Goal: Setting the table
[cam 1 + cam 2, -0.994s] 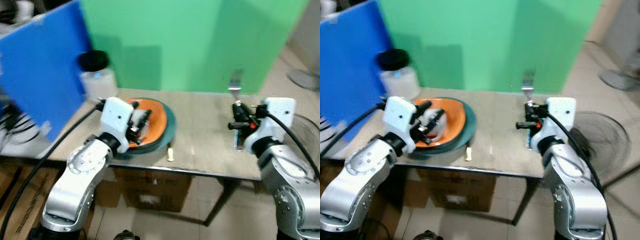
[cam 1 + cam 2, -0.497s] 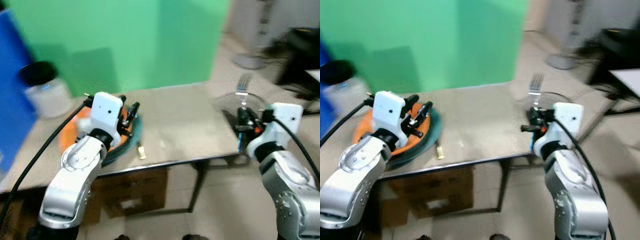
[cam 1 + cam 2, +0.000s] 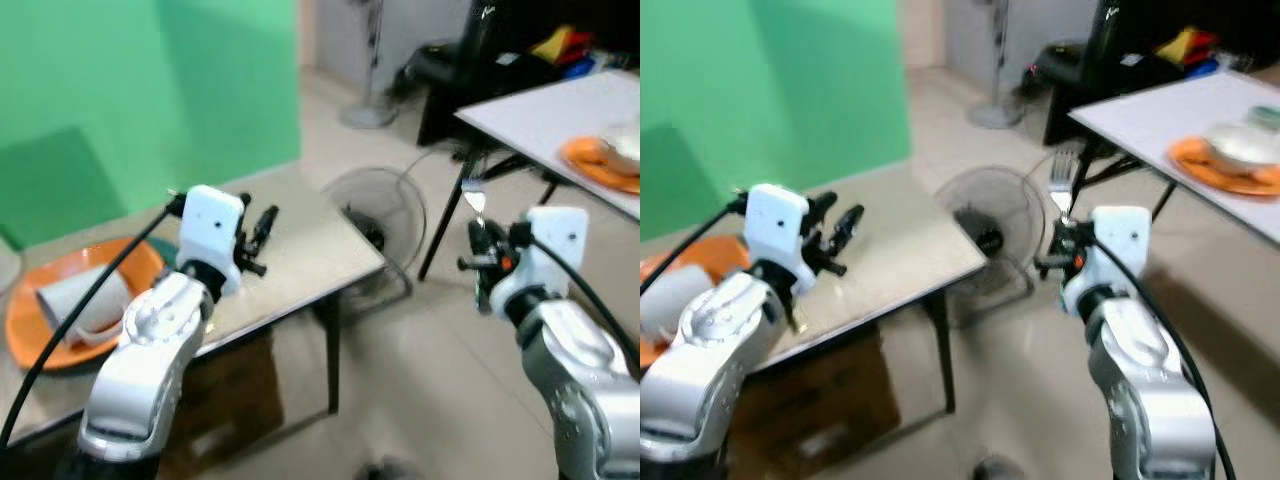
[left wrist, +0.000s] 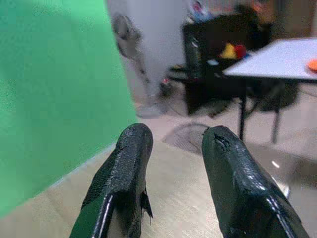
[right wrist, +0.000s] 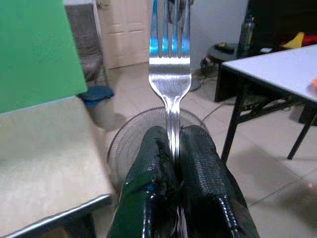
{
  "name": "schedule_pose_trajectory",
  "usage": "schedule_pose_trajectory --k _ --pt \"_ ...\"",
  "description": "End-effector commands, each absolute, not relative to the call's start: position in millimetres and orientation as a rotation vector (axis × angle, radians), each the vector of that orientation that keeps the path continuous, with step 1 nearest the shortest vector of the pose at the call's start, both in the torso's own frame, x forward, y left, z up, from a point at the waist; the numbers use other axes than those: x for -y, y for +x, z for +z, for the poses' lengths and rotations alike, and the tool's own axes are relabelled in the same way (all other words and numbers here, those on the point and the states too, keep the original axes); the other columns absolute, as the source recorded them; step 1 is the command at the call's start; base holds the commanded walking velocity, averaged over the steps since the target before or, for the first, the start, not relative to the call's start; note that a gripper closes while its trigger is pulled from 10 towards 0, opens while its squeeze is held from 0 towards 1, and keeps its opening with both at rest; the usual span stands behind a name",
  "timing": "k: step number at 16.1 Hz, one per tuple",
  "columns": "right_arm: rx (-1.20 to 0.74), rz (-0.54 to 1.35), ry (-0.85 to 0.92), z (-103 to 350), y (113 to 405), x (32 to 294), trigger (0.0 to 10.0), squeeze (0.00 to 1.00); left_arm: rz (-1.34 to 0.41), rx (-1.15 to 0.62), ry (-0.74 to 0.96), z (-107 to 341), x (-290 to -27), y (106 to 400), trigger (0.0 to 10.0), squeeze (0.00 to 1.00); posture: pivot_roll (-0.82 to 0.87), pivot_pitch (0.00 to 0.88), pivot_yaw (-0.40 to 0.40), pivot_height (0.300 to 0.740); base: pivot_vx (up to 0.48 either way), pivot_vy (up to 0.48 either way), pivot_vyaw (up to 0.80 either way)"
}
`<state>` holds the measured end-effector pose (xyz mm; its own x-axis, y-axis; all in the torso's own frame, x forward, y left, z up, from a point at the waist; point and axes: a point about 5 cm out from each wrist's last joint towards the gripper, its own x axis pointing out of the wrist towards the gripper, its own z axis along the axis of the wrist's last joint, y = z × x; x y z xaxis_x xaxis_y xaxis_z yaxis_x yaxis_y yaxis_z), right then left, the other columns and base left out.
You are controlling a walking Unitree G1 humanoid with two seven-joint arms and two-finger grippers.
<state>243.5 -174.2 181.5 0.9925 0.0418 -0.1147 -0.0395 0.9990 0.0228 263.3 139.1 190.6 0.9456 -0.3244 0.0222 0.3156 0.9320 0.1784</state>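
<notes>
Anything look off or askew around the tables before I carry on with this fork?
One thing: on the beige table, a white cup lies tipped on its side in the orange plate. The fork sits upright in the right gripper; the left gripper is open.

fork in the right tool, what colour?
Silver: the fork is shiny bare metal, pinched between the right tool's black fingers. Right wrist view shows it best.

Fork (image 5: 170,74) — glossy polished metal; shiny rubbery black fingers (image 5: 198,163) — textured.
</notes>
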Motion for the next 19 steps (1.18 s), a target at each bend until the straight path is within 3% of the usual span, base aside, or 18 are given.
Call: schedule_pose_trajectory --k 1,8,19 --pt "-0.088 0.053 0.023 187.7 247.7 170.3 10.0 0.0 -0.303 0.033 0.17 187.6 -141.1 263.9 10.0 0.0 0.07 0.0 0.038 0.74 0.0 0.0 -0.71" --pt "-0.072 0.011 0.025 194.3 252.8 176.8 10.0 0.0 -0.335 0.07 0.153 192.4 -128.9 271.7 10.0 0.0 0.03 0.0 0.023 0.74 0.0 0.0 -0.72" --pt "-0.076 -0.073 0.02 196.4 237.5 186.9 10.0 0.0 -0.37 0.075 0.128 188.1 -119.3 276.0 10.0 0.0 -0.05 0.0 0.074 0.74 0.0 0.0 -0.75"
